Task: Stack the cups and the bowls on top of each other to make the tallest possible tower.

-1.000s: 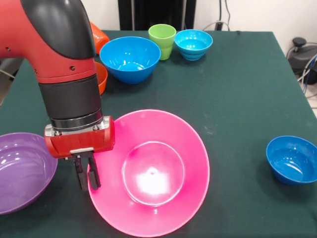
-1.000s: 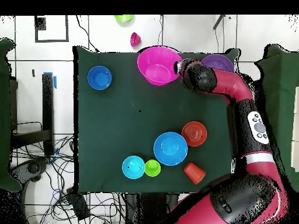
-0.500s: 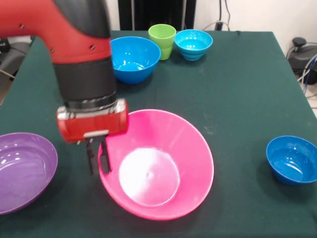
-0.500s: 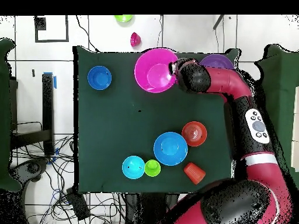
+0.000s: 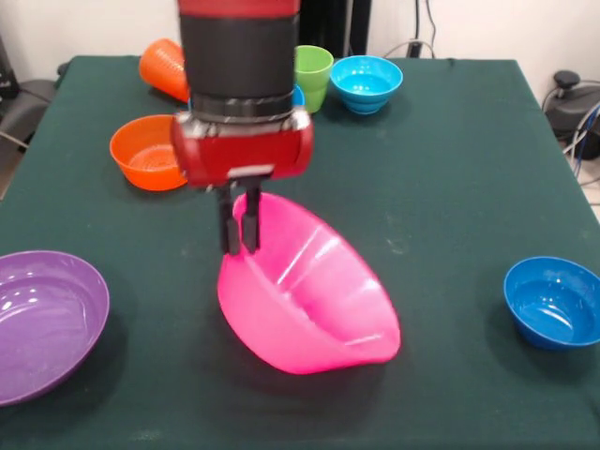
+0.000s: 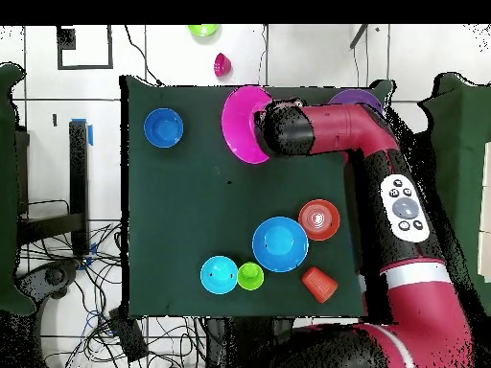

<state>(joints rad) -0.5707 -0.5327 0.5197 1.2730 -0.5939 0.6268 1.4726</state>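
Between my jaws (image 5: 240,232), pressed nearly together, sits the rim of the huge pink bowl (image 5: 314,300), which I hold tilted steeply, its opening turned sideways above the green table (image 5: 450,187). Beside it rests the large purple bowl (image 5: 42,319).

The big bowl (image 5: 309,300) tilts between 2 bowls (image 5: 47,319) (image 5: 555,302).

A dark green cloth-covered table (image 5: 450,169) fills the scene. Beyond its far edge in the overhead view, a small magenta object (image 6: 222,65) and a green one (image 6: 202,30) lie on the tiled floor (image 6: 163,53).
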